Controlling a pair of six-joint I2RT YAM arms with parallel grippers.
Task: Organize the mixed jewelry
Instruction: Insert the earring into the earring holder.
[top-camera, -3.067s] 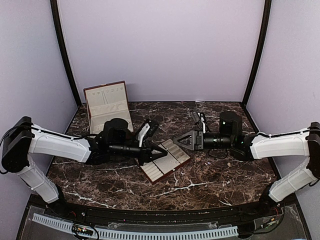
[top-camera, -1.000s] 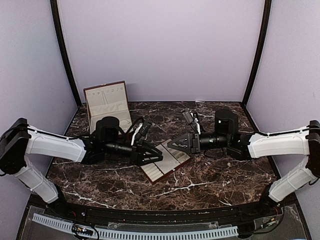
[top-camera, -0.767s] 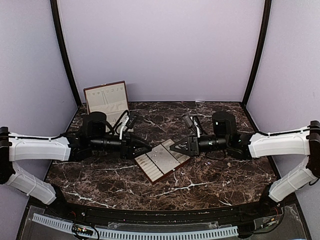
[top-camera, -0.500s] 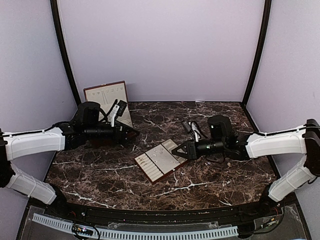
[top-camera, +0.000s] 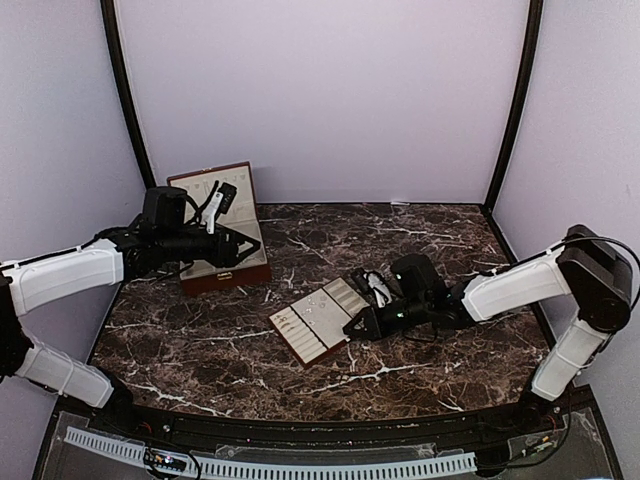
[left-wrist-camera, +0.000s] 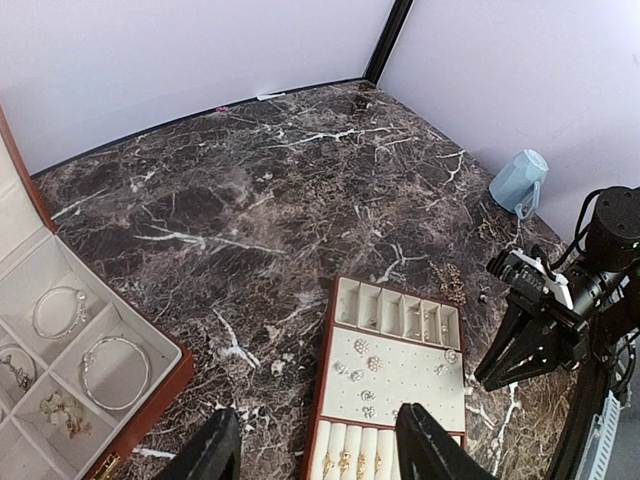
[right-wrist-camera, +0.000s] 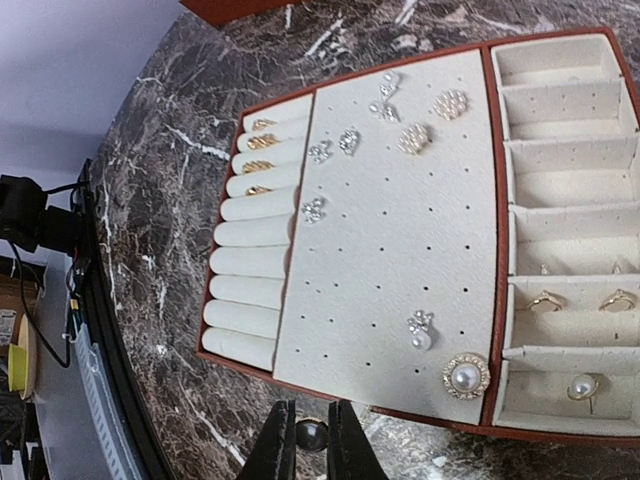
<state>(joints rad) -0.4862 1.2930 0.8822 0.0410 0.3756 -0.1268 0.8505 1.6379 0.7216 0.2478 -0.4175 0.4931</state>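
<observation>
Locate the mixed jewelry (right-wrist-camera: 413, 138) in two containers. In the cream slotted tray (right-wrist-camera: 400, 250), sparkling studs and one large pearl stud (right-wrist-camera: 465, 375) are pinned to the perforated centre pad. Four gold rings (right-wrist-camera: 259, 165) sit in the upper ring rolls. The end compartments hold two more gold rings (right-wrist-camera: 545, 300) and a small pearl stud (right-wrist-camera: 580, 388).

In the reddish-brown box (left-wrist-camera: 150, 395), the cream-lined compartments hold two thin bangles (left-wrist-camera: 115, 358) and a tangle of small pieces (left-wrist-camera: 60, 410). A few loose pieces (left-wrist-camera: 452, 285) lie on the marble table (left-wrist-camera: 250, 200), just beside the tray's compartment end.

Check the right gripper (right-wrist-camera: 308, 445). Its jaws are nearly together, closed on a small dark round piece (right-wrist-camera: 310, 432), just off the tray's edge near the large pearl stud.

Check the left gripper (left-wrist-camera: 315, 440). Its jaws stand wide apart and hold nothing. It hangs above the box, well apart from the tray.

Compared with one second ago, the left arm has withdrawn from over the tray to the box. The right gripper has dropped from above the tray's far end to the table beside the tray. The tray has not visibly shifted.
</observation>
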